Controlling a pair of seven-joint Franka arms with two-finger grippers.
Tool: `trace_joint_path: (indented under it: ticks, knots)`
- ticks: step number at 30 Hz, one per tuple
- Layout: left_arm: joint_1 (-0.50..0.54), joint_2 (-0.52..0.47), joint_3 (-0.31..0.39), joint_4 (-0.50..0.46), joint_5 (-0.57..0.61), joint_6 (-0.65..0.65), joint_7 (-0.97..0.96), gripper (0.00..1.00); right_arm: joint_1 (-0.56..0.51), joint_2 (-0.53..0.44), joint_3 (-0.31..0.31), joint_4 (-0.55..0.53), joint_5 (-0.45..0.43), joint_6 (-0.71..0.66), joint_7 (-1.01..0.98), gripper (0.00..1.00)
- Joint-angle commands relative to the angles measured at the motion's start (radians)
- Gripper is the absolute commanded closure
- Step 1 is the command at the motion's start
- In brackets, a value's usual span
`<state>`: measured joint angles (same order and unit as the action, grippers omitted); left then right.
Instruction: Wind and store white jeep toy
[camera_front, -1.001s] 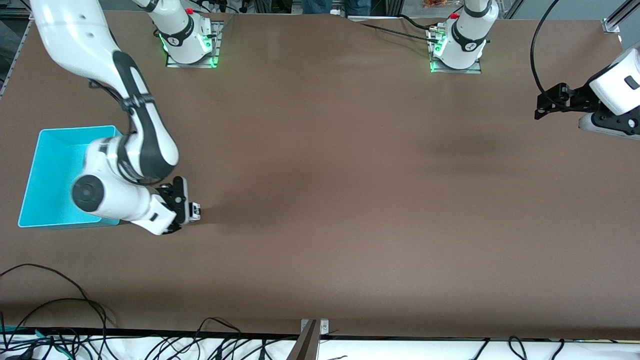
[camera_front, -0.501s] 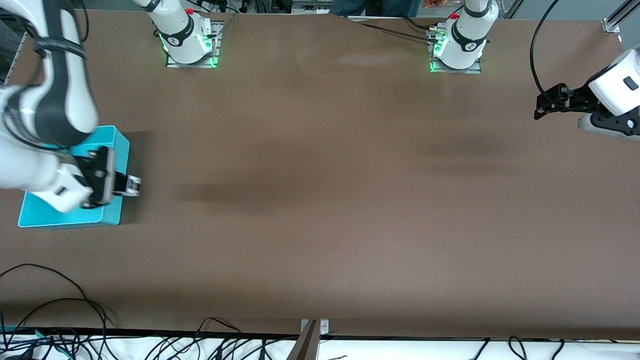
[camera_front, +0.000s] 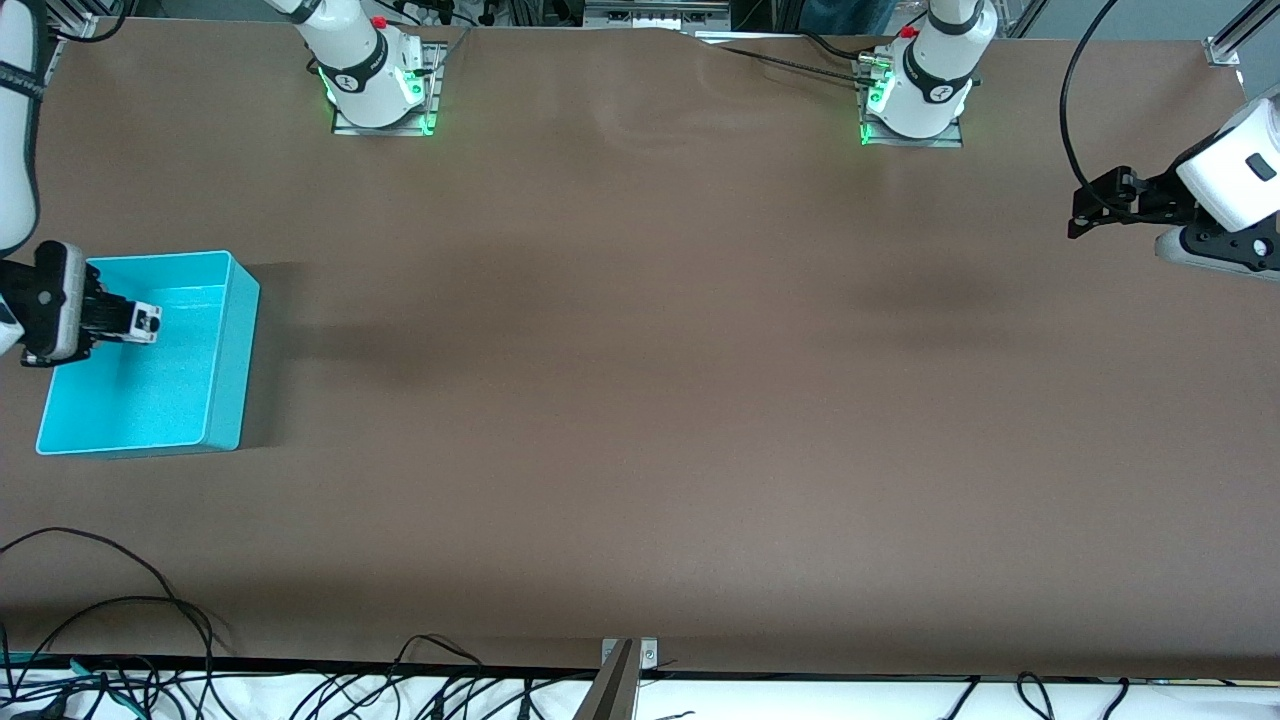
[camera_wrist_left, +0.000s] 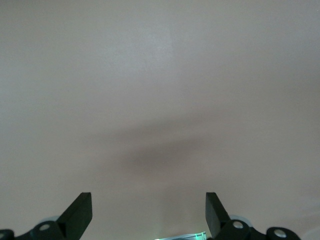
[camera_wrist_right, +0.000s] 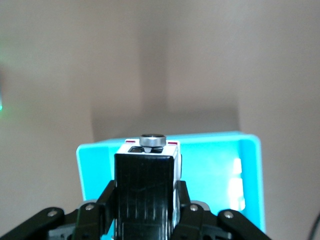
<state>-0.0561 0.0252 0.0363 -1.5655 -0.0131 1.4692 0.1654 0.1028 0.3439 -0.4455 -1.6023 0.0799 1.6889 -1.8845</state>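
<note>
At the right arm's end of the table, about nine o'clock in the front view, the right gripper hangs over the cyan bin with its fingers clamped on the white jeep toy. From the front camera the toy shows as a small boxy white block with dark patches and a grey spot on its end, sticking out past the black fingertips above the bin's open interior, over the part of it farther from the front camera. In the right wrist view the white jeep toy shows a black ribbed roof facing the camera, white body edges at both sides, two small red marks at its outer end and a round grey spare wheel mounted on that end. Its long axis runs in line with the fingers, upright over the table; in the front view the spare-wheel end points toward three o'clock, away from the wrist and down toward the table. The black fingers press against the toy's two long sides, and below it the cyan bin shows its walls and bright floor. Over at about three o'clock in the front view, the left gripper waits in the air above the brown table at the left arm's end. In the left wrist view the left gripper has its fingertips spread wide, holding nothing, with only bare table surface and a soft shadow between them.
</note>
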Motion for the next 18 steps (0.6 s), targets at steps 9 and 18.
trace_joint_path:
  ticks: [9, 18]
  knots:
    - [0.004, 0.005, 0.002, 0.012, -0.021, -0.01, 0.006, 0.0, -0.034, -0.073, -0.128, -0.312, 0.102, 0.259, -0.206, 0.86]
    - [-0.001, 0.005, 0.002, 0.019, -0.022, 0.0, 0.005, 0.0, -0.077, 0.039, -0.127, -0.344, 0.268, 0.362, -0.383, 0.86]
